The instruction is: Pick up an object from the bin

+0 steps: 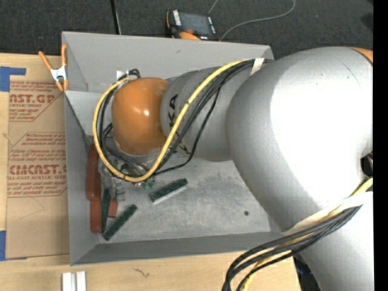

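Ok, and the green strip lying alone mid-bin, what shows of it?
The strip is dark green, long, narrow and flat, with a paler lower edge. It lies flat on the bin floor, slanting up to the right, below the arm's wrist, seemingly touching nothing else; other green strips lie apart, further left.

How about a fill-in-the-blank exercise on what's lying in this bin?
The round cover on the arm's wrist is ____.
The long reddish-brown stick lies along the bin's wall at the view's ____ side.
The loose strip on the floor just below the cover is dark ____.
Missing words: orange, left, green.
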`<control>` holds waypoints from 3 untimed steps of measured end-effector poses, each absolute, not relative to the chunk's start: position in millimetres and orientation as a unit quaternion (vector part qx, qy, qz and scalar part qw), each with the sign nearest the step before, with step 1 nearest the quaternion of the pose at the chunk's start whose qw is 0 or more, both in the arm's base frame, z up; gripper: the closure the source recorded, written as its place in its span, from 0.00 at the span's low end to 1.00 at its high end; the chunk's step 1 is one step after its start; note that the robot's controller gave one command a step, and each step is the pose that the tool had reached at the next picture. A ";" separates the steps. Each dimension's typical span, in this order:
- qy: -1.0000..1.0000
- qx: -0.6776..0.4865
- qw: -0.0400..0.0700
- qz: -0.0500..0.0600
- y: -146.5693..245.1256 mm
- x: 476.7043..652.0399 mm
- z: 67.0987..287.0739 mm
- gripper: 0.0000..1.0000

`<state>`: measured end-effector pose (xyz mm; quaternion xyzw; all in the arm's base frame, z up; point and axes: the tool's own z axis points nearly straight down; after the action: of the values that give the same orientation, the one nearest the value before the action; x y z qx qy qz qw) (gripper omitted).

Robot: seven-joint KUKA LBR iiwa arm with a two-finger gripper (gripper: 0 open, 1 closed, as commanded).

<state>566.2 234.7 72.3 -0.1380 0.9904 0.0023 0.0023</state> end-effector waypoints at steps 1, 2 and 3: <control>0.985 -0.171 -0.002 0.000 224.1 485.6 87.8 1.00; 0.982 -0.186 0.006 0.001 234.7 511.4 278.5 1.00; 0.996 -0.086 -0.001 0.000 214.8 510.7 190.2 1.00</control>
<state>510.7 214.8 190.2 -0.0859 0.9963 -0.0001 -0.0014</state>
